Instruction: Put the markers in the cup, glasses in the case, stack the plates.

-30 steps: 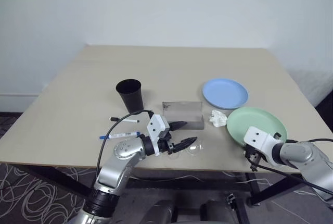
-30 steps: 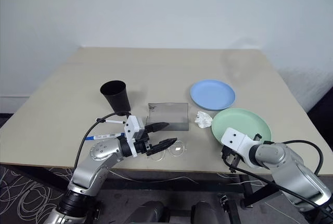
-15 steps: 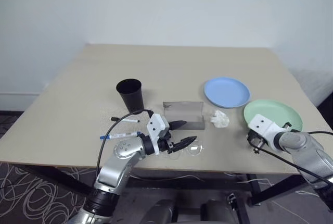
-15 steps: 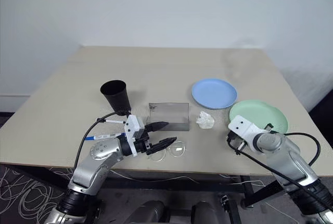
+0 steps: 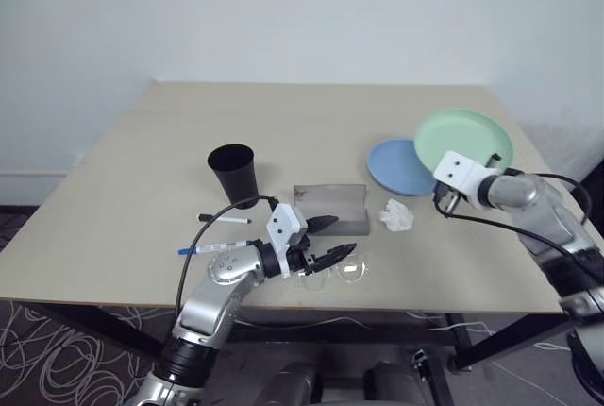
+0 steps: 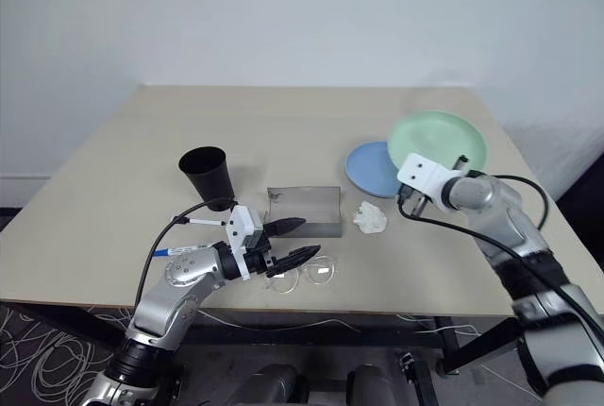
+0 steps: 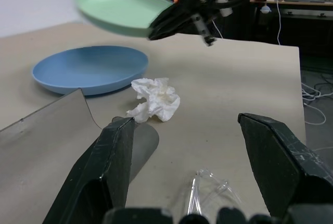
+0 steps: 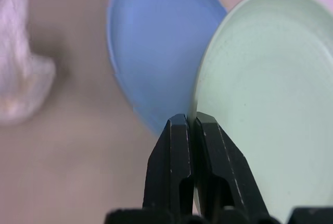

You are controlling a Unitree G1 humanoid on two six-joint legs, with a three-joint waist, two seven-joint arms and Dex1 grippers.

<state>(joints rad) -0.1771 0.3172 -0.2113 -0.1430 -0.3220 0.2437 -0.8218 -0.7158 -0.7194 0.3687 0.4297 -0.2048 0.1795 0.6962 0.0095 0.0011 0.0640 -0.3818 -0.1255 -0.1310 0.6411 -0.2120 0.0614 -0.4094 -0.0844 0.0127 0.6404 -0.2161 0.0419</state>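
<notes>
My right gripper (image 8: 190,122) is shut on the rim of the mint green plate (image 5: 464,140), holding it tilted in the air with its edge overlapping the light blue plate (image 5: 394,166) on the table. My left gripper (image 5: 335,241) stays open near the table's front edge, with the clear glasses (image 5: 342,270) lying just under and in front of its fingers. Behind it stands the grey case (image 5: 330,208), lid raised. The black cup (image 5: 233,170) stands upright to the left. The black-capped marker (image 5: 224,218) and the blue-capped marker (image 5: 215,247) lie in front of the cup.
A crumpled white paper wad (image 5: 396,217) lies between the case and the blue plate. The beige table (image 5: 311,123) ends close to the glasses at the front. A black cable (image 5: 203,236) loops over the left arm near the markers.
My right arm has lifted the green plate from the table's near right and carried it up and away, next to the blue plate. The left arm has not moved.
</notes>
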